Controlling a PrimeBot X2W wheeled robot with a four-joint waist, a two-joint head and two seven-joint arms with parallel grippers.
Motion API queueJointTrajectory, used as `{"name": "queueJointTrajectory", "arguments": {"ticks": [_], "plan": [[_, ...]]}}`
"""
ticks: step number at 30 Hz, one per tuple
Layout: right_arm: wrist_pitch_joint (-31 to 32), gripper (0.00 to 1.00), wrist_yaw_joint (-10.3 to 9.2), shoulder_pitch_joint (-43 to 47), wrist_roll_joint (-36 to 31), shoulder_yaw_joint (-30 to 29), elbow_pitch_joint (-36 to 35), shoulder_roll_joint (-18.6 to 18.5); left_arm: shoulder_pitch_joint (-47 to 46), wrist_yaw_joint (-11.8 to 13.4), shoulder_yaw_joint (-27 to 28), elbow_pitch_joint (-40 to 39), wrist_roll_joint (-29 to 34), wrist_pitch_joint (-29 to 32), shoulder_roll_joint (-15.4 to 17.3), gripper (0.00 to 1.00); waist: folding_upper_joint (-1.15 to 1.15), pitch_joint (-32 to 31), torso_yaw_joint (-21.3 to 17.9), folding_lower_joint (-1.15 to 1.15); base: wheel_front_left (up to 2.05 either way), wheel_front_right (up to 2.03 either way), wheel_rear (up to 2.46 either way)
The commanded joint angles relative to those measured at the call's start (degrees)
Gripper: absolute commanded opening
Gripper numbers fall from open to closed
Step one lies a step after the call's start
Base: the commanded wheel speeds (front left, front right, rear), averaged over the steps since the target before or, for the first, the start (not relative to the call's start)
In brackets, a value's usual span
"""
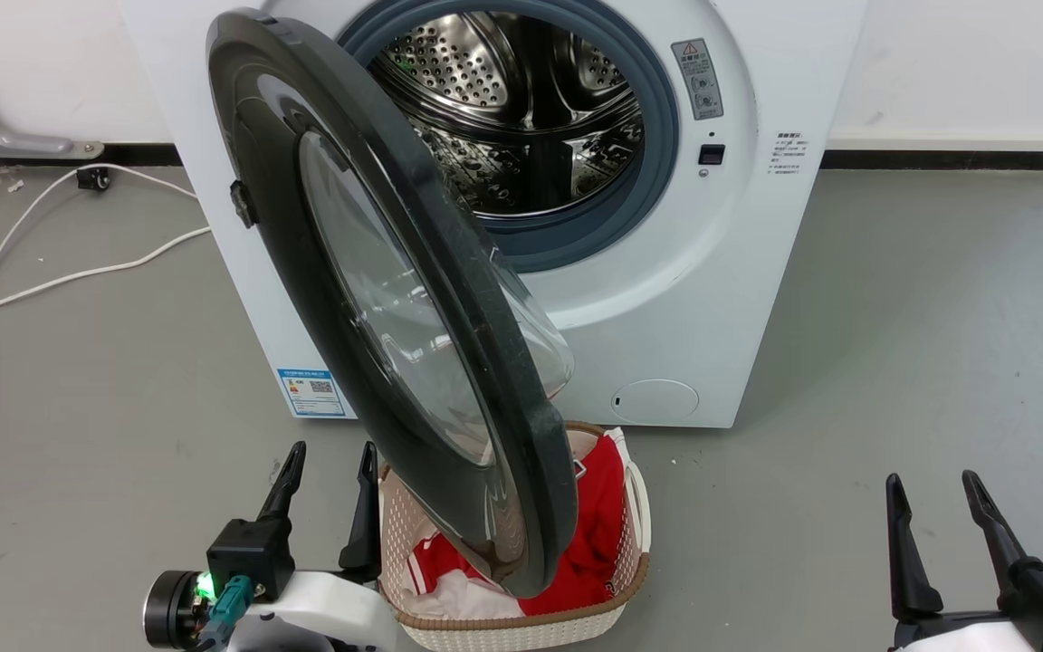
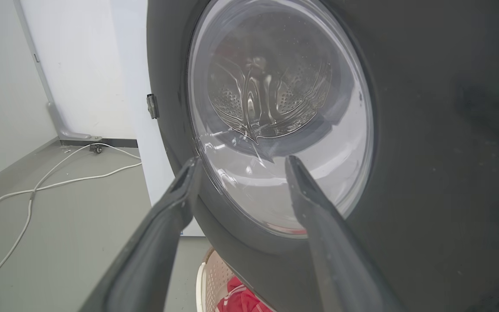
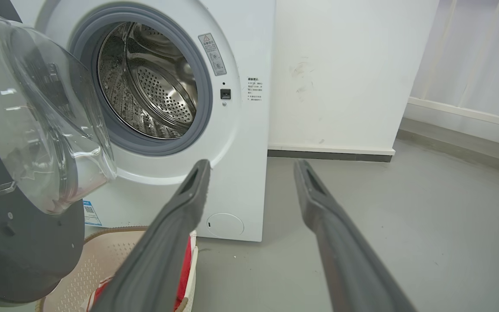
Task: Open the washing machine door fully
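The white washing machine (image 1: 666, 299) stands at the back, its steel drum (image 1: 521, 100) exposed inside the grey porthole rim. The black washing machine door (image 1: 304, 244) with its bulging glass window (image 1: 377, 299) stands swung out about halfway, hinged at the left, its lower edge over the basket. My left gripper (image 1: 330, 457) is open at the lower left, just left of the door's lower edge; in the left wrist view the left gripper (image 2: 241, 162) faces the door's outer face (image 2: 427, 151) from close by, holding nothing. My right gripper (image 1: 931, 484) is open at the lower right, far from the door.
A beige perforated laundry basket (image 1: 540, 625) with red and white clothes (image 1: 598, 525) sits on the floor under the door. White cables (image 1: 42, 281) trail over the grey floor at the left. Bare floor lies to the right of the machine (image 3: 405, 225).
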Motion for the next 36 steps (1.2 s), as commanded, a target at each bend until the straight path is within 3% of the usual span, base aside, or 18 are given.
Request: {"name": "queueJointTrajectory", "arguments": {"ticks": [1,2,3,5,23,36], "plan": [[-0.3,1.0,-0.04,-0.3,0.6,0.0,0.2,0.2,0.1,-0.3,0.2,0.0,0.3,-0.2,0.0,1.0,0.0,0.0,0.0,0.0,0.0,0.0,0.0],[-0.4,1.0,-0.04,-0.3,0.6,0.0,0.3,0.2,0.2,-0.3,0.2,0.1,0.2,-0.2,0.0,1.0,0.0,0.0,0.0,0.0,0.0,0.0,0.0],[-0.4,1.0,-0.04,-0.4,0.6,0.0,0.4,0.2,0.1,-0.3,0.2,0.2,0.2,-0.2,0.0,0.93,0.0,0.0,-0.1,0.0,0.0,0.0,0.0],[-0.4,1.0,-0.04,-0.5,0.7,0.0,0.5,0.2,0.0,-0.3,0.3,0.2,0.1,-0.2,0.0,0.02,0.0,0.0,-0.1,0.0,0.0,0.0,0.0],[-0.5,1.0,-0.04,-0.9,0.9,0.2,0.8,0.2,-2.2,-0.1,1.7,-4.8,-1.2,-0.1,0.0,0.0,0.0,-0.2,0.0,0.0,0.0,0.0,0.0],[-0.5,1.0,-0.04,-0.9,1.4,0.5,0.8,0.2,-7.4,0.6,2.4,-24.8,-2.5,-0.1,0.0,0.0,0.0,-0.1,0.2,0.0,0.0,0.0,0.0]]}}
